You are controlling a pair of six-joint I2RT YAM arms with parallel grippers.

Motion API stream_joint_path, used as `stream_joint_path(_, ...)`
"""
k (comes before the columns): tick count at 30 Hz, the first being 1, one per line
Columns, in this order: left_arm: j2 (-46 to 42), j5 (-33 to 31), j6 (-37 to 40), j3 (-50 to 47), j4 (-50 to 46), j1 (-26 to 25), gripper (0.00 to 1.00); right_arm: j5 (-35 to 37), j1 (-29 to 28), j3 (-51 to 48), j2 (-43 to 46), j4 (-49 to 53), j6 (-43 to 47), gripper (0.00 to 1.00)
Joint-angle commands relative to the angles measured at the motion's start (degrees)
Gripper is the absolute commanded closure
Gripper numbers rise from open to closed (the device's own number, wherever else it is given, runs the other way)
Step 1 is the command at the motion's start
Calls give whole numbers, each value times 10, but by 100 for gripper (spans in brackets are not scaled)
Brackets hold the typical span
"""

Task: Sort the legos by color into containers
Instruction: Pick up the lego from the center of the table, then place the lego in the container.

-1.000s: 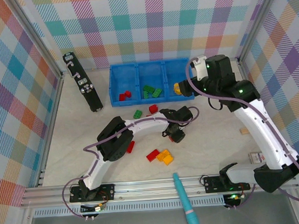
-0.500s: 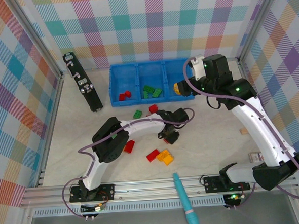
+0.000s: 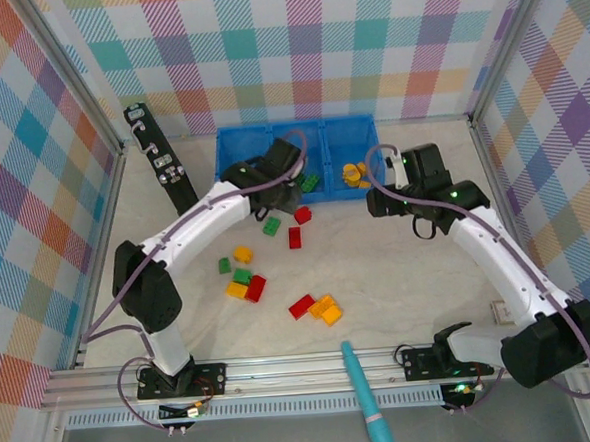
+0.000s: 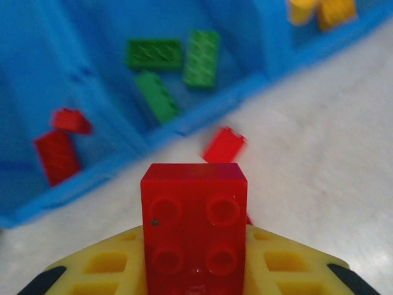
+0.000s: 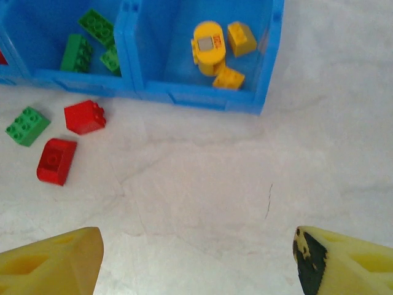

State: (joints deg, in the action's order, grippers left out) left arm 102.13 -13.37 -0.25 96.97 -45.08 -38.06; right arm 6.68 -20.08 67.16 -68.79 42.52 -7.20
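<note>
One red brick (image 4: 194,227) is pinched tight in the left gripper (image 4: 195,273), low in the left wrist view, with the blue tray (image 4: 184,120) crossing the upper frame. The right gripper (image 5: 196,258) stands wide and empty at the bottom of its view. The tray holds red bricks at left, green in the middle and yellow at right. Loose legos (image 3: 301,306) lie scattered across the centre of the top view.

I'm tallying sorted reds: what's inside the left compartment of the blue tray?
The left wrist view shows a larger red lego and a smaller red lego in the left compartment. From above the left arm covers part of it, so more may be hidden.
</note>
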Motion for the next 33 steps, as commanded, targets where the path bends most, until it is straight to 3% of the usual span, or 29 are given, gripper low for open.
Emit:
stream_joint_path(1,8,-35,23,27,27,46,72,-17,-12,-38,39,0,-43,19)
stream_joint_path(8,88,-40,20,109,45,135,71,41,-165,-138,51,-3,-129,18)
stream_joint_path(16,202,-13,14,204,38,180,71,104,-343,-178,-4,19,-225,15)
stream_joint_path(22,290,10,-33,304,-36,202,70,69,-387,-168,-47,-5,-211,12)
stream_joint_path(28,313,22,-45,311,-34,211,67,32,-408,-147,-76,-5,-193,12)
stream_joint_path(30,320,24,-45,324,-53,212,62,33,-421,-138,-78,1,-191,12)
stream_joint_path(33,308,21,-44,323,-62,212,46,31,-423,-125,-78,13,-196,12)
